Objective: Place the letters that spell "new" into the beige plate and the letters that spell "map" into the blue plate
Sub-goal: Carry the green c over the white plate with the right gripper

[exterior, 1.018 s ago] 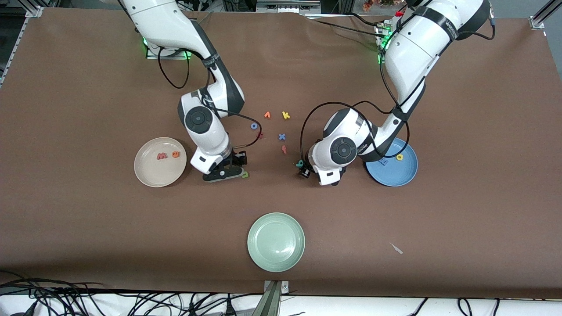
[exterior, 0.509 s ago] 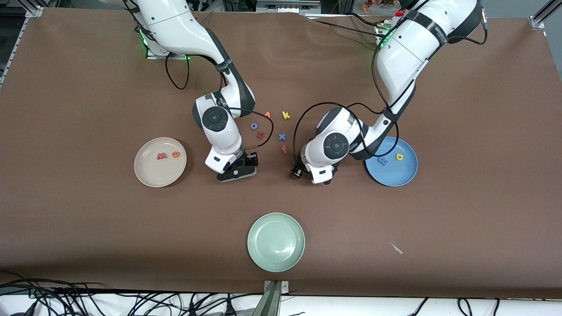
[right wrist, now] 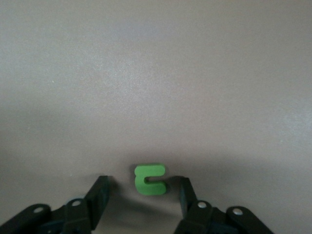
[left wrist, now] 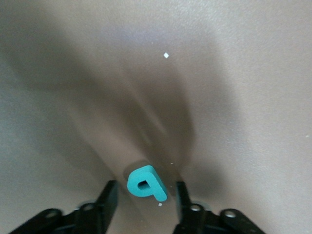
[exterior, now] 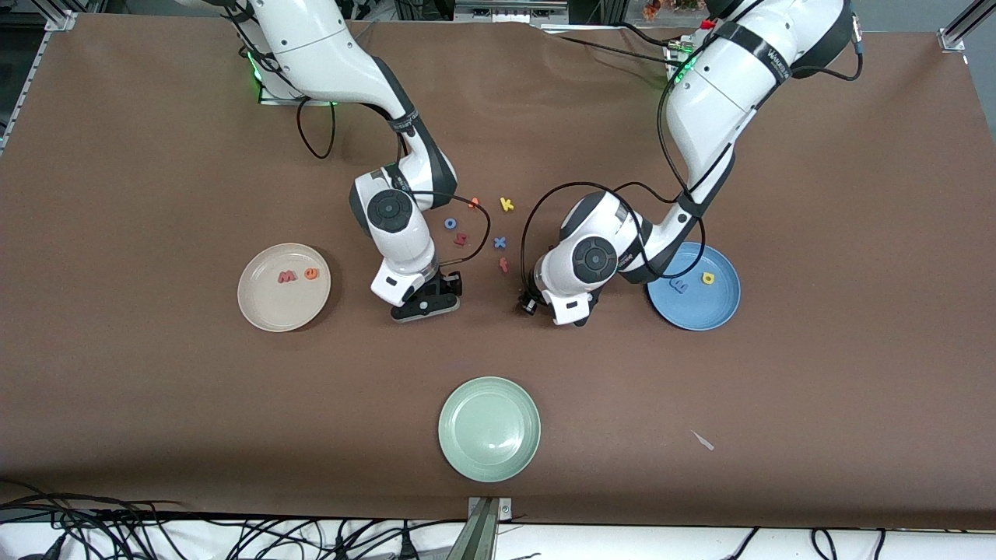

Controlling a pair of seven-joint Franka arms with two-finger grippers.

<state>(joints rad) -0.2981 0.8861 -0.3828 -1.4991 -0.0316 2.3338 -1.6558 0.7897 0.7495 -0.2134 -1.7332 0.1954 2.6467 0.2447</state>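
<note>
The teal p (left wrist: 141, 183) lies on the brown cloth between the fingers of my left gripper (left wrist: 145, 192), which is open with a gap on each side. In the same way the green n (right wrist: 149, 179) sits between the open fingers of my right gripper (right wrist: 143, 181). Seen from the front, the left gripper (exterior: 534, 302) and the right gripper (exterior: 424, 303) are low over mid-table and hide both letters. The beige plate (exterior: 268, 311) holds the pinkish-red w (exterior: 287, 277) and the orange e (exterior: 311, 274). The blue plate (exterior: 700, 311) holds the blue m (exterior: 679, 286) and the yellow a (exterior: 708, 278).
Loose letters lie between the two arms: an orange v (exterior: 473, 204), a yellow k (exterior: 506, 204), a blue o (exterior: 450, 223), a dark red h (exterior: 461, 239), a blue x (exterior: 499, 243) and a pinkish-red one (exterior: 504, 265). A pale green plate (exterior: 489, 428) sits nearer the front camera.
My right gripper moved away from the beige plate and now covers the green n. My left gripper shifted slightly toward the right arm's end over the teal p, its fingers narrowing.
</note>
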